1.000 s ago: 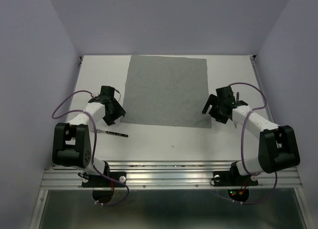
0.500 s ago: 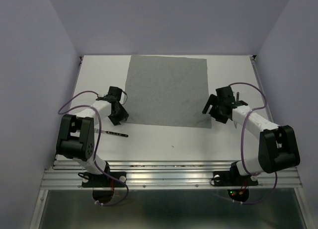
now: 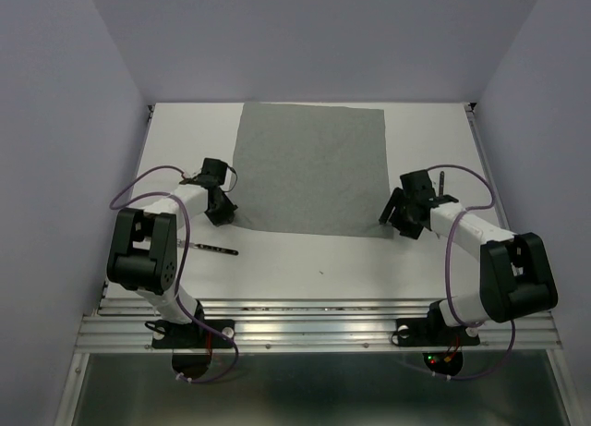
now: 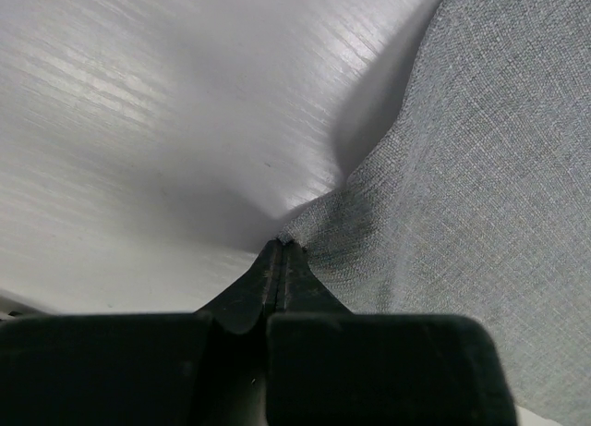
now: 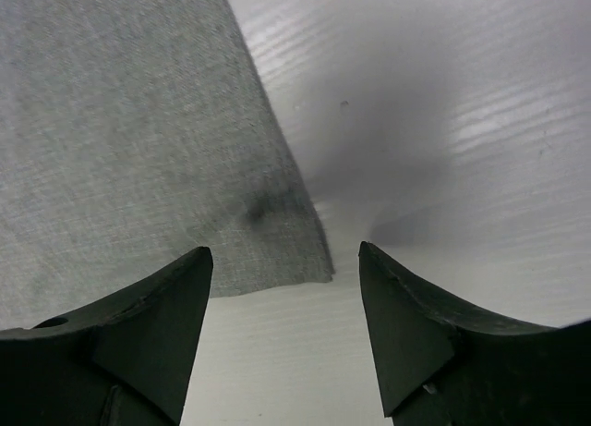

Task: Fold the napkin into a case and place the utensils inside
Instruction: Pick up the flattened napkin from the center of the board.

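The grey napkin (image 3: pixel 309 167) lies spread flat on the white table (image 3: pixel 305 264). My left gripper (image 3: pixel 222 215) is at its near left corner. In the left wrist view that gripper (image 4: pixel 282 245) is shut on the very tip of the napkin (image 4: pixel 462 167), and the cloth bunches up at the pinch. My right gripper (image 3: pixel 395 225) sits low at the near right corner. It stands open (image 5: pixel 283 249), its fingers straddling the corner of the napkin (image 5: pixel 120 121) without touching it. One utensil (image 3: pixel 209 249) lies near the left arm, another (image 3: pixel 441 180) behind the right arm. The case is not yet folded.
Grey walls close in the table on the left, right and back. A metal rail (image 3: pixel 314 329) runs along the near edge by the arm bases. Purple cables loop over both arms.
My left gripper slid right to the napkin's near left corner and shut on it. My right gripper dropped slightly toward the near right corner, jaws still wide.
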You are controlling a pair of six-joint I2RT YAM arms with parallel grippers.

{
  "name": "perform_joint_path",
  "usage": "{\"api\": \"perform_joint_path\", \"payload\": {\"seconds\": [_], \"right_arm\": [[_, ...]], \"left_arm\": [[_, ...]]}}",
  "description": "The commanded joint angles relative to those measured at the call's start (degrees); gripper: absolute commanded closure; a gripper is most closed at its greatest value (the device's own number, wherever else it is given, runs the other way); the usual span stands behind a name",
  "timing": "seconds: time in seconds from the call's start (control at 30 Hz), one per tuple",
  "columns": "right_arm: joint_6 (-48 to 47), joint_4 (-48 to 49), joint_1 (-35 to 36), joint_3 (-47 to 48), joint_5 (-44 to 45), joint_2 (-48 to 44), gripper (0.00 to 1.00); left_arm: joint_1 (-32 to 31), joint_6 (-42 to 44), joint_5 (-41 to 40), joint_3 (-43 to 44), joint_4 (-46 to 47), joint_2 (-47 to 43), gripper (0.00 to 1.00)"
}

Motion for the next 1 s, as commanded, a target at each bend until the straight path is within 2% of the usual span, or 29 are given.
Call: {"api": "perform_joint_path", "payload": {"seconds": [0.0,0.1,0.33,0.43,0.5,0.63,0.97], "right_arm": [[1.8,0.6,0.3,-1.6,3.1,-1.5,0.35],[1.5,0.3,0.3,-1.9,2.5,-1.2,0.36],[2.2,2.4,4.5,-2.9,-0.1,1.2,0.5],[2.2,0.6,5.9,-1.2,3.6,3.2,0.64],[2.0,0.3,5.9,0.1,4.8,3.6,0.8],[1.4,-0.6,5.9,2.6,6.8,2.5,0.96],[0.4,1.7,5.9,1.7,2.9,4.0,0.95]], "left_arm": [[-0.3,2.1,-0.8,0.6,-1.8,0.7,1.0],[-0.4,2.3,-1.0,0.8,-2.0,-0.4,1.0],[-0.3,2.4,-0.3,1.6,-2.9,-1.9,1.0],[-0.3,2.6,0.3,1.7,-2.7,-2.6,1.0],[-0.3,2.8,0.5,1.9,-2.8,-3.3,1.0],[-0.3,3.3,-0.1,2.8,-4.2,-4.6,1.0],[-0.4,4.0,2.5,1.1,-1.8,-6.3,1.0]]}}
